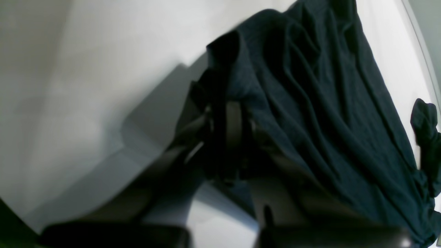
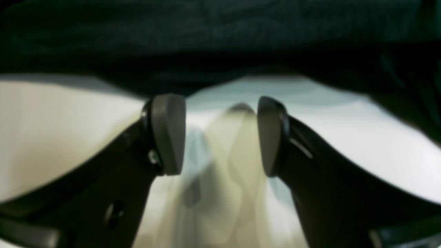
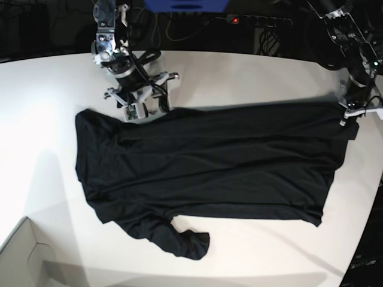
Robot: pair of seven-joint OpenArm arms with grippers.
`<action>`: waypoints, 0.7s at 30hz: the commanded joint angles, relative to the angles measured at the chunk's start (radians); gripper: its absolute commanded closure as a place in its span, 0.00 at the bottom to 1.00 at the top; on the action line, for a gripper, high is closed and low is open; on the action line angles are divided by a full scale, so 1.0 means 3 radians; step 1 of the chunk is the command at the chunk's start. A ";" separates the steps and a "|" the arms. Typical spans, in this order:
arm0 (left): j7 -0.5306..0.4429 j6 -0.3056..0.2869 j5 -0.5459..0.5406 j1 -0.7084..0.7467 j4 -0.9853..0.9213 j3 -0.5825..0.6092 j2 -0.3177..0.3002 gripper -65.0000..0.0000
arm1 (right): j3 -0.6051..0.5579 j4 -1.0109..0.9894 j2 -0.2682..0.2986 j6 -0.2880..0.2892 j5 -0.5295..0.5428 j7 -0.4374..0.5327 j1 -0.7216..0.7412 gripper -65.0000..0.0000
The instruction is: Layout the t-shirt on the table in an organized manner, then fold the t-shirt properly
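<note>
Left arm: I see it at the base view's right edge, reaching down, wrist bent over.
Left gripper (image 1: pixel 229 119): jaws pressed together, pinching a fold of the t-shirt (image 3: pixel 209 161).
Right arm: at the base view's upper left, angled downward.
Right gripper (image 2: pixel 220 136): pads (image 2: pixel 167 134) stand well apart, nothing between them; tips just short of the cloth edge.

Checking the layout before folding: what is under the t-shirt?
Only the white table shows around the t-shirt. The cloth is opaque, so anything beneath it, including the far sleeve, is hidden. The near sleeve lies bunched on the tabletop.
</note>
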 commanded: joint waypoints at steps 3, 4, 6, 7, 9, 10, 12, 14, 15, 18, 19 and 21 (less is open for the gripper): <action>-0.0057 -0.0028 -0.0022 -0.0013 0.0066 -0.0013 -0.0050 1.00 | -0.0009 0.0016 -0.0012 0.0012 0.0050 0.0053 0.0040 0.44; -0.0057 -0.0028 -0.0022 -0.0013 0.0066 -0.0013 -0.0050 1.00 | -0.0009 0.0005 -0.0012 0.0012 0.0050 0.0053 0.0050 0.42; -0.0057 -0.0028 -0.0017 -0.0018 0.0066 -0.0013 -0.0050 1.00 | -0.0009 -0.0005 -0.0012 0.0012 0.0050 0.0053 0.0060 0.38; -0.0057 -0.0028 -0.0017 -0.0013 0.0066 -0.0013 -0.0050 1.00 | -0.0009 -0.0005 -0.0012 0.0012 0.0050 0.0053 0.0060 0.38; -0.0057 -0.0028 -0.0012 -0.0013 0.0066 -0.0013 -0.0050 1.00 | -0.0015 -0.0005 -0.0012 0.0028 0.0050 0.0053 0.0060 0.38; -0.0057 -0.0028 -0.0012 -0.0013 0.0066 -0.0013 -0.0050 1.00 | -0.0025 -0.0005 -0.0012 0.0028 0.0050 0.0053 0.0060 0.38; -0.0057 -0.0028 -0.0012 -0.0018 0.0066 -0.0008 -0.0050 1.00 | -0.0122 -0.0010 -0.0012 0.0028 0.0050 0.0053 0.0066 0.38; -0.0057 -0.0028 -0.0012 -0.0018 0.0066 -0.0008 -0.0050 1.00 | -0.0188 -0.0010 -0.0002 0.0028 0.0050 0.0053 0.0066 0.38; -0.0057 -0.0028 -0.0012 -0.0023 0.0066 -0.0008 -0.0050 1.00 | -0.0204 -0.0010 -0.0002 0.0028 0.0050 0.0053 0.0066 0.38; -0.0057 -0.0028 -0.0007 -0.0028 0.0056 -0.0013 -0.0050 1.00 | -0.0204 -0.0010 -0.0007 0.0028 0.0050 0.0047 0.0127 0.38; -0.0057 -0.0028 -0.0007 -0.0028 0.0056 -0.0013 -0.0050 1.00 | -0.0204 -0.0010 -0.0007 0.0028 0.0050 0.0047 0.0132 0.38; -0.0057 -0.0028 -0.0007 -0.0023 0.0056 -0.0013 -0.0050 1.00 | -0.0204 -0.0020 -0.0007 0.0028 0.0050 0.0047 0.0147 0.38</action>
